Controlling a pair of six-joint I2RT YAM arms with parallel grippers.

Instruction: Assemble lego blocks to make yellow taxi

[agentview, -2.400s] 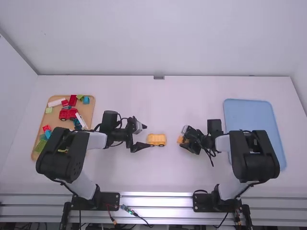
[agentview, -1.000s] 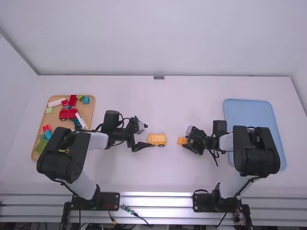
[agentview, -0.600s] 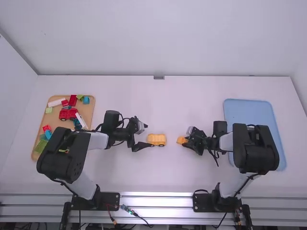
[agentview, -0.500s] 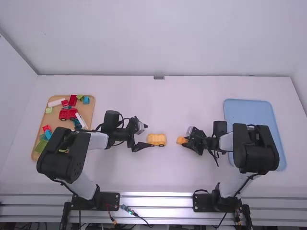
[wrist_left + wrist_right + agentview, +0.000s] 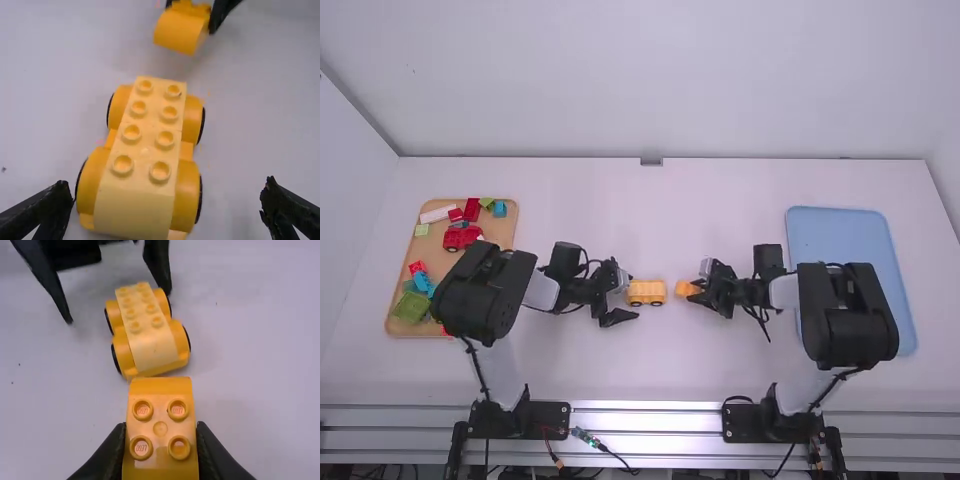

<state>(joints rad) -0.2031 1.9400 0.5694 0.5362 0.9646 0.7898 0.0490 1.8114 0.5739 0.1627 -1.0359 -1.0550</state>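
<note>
The right hand (image 5: 161, 427) pinches an orange block (image 5: 160, 390) near the yellow car (image 5: 145, 150) on the tabletop (image 5: 660, 215); the left hand (image 5: 167, 184) is spread. The car looks light, stiff, slightly slippery: best gripped low, across its sides.

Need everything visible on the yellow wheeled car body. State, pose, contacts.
The yellow car body looks like glossy plastic: four rounded orange-yellow fenders, a black-edged wheel under each, and a paler raised strip along the middle. A seam crosses the strip, which carries eight bare studs in two rows. It stands upright on the white table, between the open fingers of the left gripper, with gaps on both sides. The orange-yellow block in the right gripper is apart from it.
</note>
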